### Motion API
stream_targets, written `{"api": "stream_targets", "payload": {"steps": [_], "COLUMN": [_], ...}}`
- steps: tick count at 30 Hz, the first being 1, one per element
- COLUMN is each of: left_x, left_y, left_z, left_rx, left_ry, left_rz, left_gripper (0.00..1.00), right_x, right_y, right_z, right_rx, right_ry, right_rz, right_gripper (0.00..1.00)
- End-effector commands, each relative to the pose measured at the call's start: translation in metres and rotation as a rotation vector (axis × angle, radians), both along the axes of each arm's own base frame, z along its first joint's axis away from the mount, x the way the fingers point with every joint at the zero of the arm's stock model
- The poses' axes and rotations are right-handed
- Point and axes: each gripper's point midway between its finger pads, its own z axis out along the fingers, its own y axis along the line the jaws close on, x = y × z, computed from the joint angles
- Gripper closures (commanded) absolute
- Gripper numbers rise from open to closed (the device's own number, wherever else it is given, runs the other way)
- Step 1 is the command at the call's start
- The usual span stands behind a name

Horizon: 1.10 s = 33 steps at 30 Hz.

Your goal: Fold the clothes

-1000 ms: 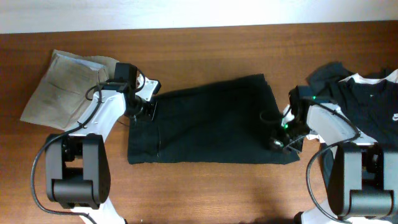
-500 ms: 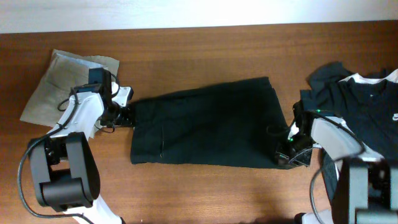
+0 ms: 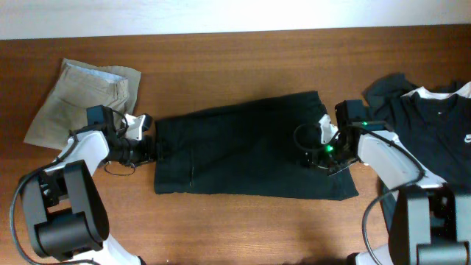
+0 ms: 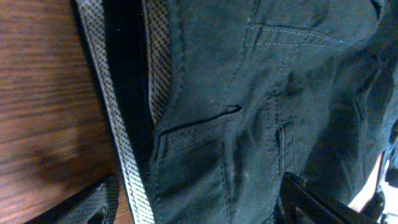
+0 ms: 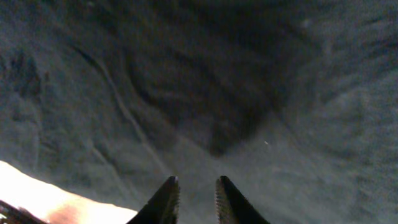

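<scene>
The shorts (image 3: pixel 250 147) lie folded in half lengthwise in the middle of the worktop (image 3: pixel 243 66), between the khaki trousers (image 3: pixel 81 99) and a black shirt (image 3: pixel 434 121). Our left gripper (image 3: pixel 145 143) sits at the waistband (image 4: pixel 124 106) with its fingers spread wide, likely to take that edge. Our right gripper (image 3: pixel 324 147) hangs over the leg end, its fingers pressed nearly together, and we see no cloth between them. With an arm at each end, we judge the next fold is not yet begun.
</scene>
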Motion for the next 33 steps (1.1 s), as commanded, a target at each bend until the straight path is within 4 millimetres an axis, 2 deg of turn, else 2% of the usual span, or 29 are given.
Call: {"api": "stream_targets", "payload": {"steps": [1, 3, 4, 6, 7, 9, 11, 13, 15, 16, 17, 18, 20, 21, 22, 23, 24, 25, 26, 27, 29, 31, 33], "left_x": [-0.026, -0.034, -0.038, -0.039, -0.037, -0.037, -0.029, -0.008, 0.011, 0.021, 0.030, 0.038, 0.054, 0.060, 0.062, 0.064, 0.062, 0.059, 0.055, 0.053, 0.042, 0.031, 0.025], "left_y": [0.005, -0.009, -0.019, -0.033, -0.033, -0.032, -0.026, -0.008, 0.015, 0.030, 0.042, 0.048, 0.045, 0.036, 0.022, 0.008, -0.012, -0.026, -0.048, -0.061, -0.101, -0.130, -0.148], "left_z": [-0.052, -0.073, -0.082, -0.092, -0.090, -0.088, -0.076, -0.037, 0.004, 0.032, 0.061, 0.086, 0.132, 0.156, 0.170, 0.175, 0.175, 0.173, 0.173, 0.173, 0.172, 0.167, 0.154], "left_rx": [0.072, 0.039, 0.028, 0.033, 0.034, 0.030, 0.025, 0.030, 0.099, 0.167, 0.235, 0.271, 0.301, 0.321, 0.342, 0.353, 0.357, 0.358, 0.357, 0.356, 0.358, 0.386, 0.457], "left_ry": [0.117, 0.167, 0.188, 0.215, 0.213, 0.231, 0.254, 0.285, 0.304, 0.304, 0.295, 0.269, 0.190, 0.139, 0.105, 0.081, 0.078, 0.086, 0.090, 0.090, 0.099, 0.120, 0.153], "left_rz": [-0.047, -0.079, -0.104, -0.106, -0.107, -0.096, -0.080, -0.057, -0.036, -0.032, -0.031, -0.029, -0.037, -0.056, -0.091, -0.122, -0.168, -0.197, -0.225, -0.238, -0.290, -0.326, -0.307], "left_gripper": [0.17, 0.24, 0.33, 0.56, 0.76, 0.97, 1.00, 0.99, 1.00, 1.00, 1.00, 0.99, 0.99, 1.00, 0.99, 0.99, 1.00, 0.99, 1.00, 0.99, 1.00, 0.99, 1.00], "right_x": [-0.006, -0.005, -0.005, -0.006, -0.006, -0.006, -0.008, -0.009, -0.004, -0.002, 0.002, 0.004, 0.008, 0.009, 0.009, 0.009, 0.010, 0.010, 0.011, 0.011, 0.008, 0.003, -0.002], "right_y": [0.015, 0.020, 0.021, 0.023, 0.023, 0.023, 0.022, 0.022, 0.022, 0.022, 0.023, 0.023, 0.023, 0.022, 0.023, 0.022, 0.019, 0.011, 0.002, -0.004, -0.027, -0.033, -0.034], "right_z": [-0.015, -0.016, -0.016, -0.016, -0.016, -0.016, -0.015, -0.006, 0.020, 0.029, 0.047, 0.057, 0.072, 0.076, 0.076, 0.076, 0.074, 0.071, 0.066, 0.064, 0.050, 0.034, 0.016], "right_rx": [0.033, 0.034, 0.034, 0.034, 0.034, 0.034, 0.033, 0.034, 0.037, 0.039, 0.041, 0.043, 0.047, 0.052, 0.054, 0.053, 0.030, -0.013, -0.068, -0.100, -0.231, -0.273, -0.284], "right_ry": [0.043, 0.038, 0.036, 0.037, 0.036, 0.037, 0.042, 0.028, -0.039, -0.064, -0.117, -0.148, -0.196, -0.195, -0.191, -0.191, -0.192, -0.181, -0.166, -0.158, -0.104, -0.041, 0.038], "right_rz": [0.041, 0.056, 0.061, 0.067, 0.067, 0.068, 0.066, 0.066, 0.067, 0.068, 0.068, 0.069, 0.061, 0.031, 0.021, 0.021, 0.015, -0.017, -0.058, -0.077, -0.161, -0.159, -0.185], "right_gripper": [0.80, 0.80, 0.80, 0.81, 0.81, 0.83, 0.86, 0.86, 0.86, 0.86, 0.86, 0.85, 0.85, 0.85, 0.84, 0.84, 0.84, 0.80, 0.76, 0.75, 0.73, 0.73, 0.69]}}
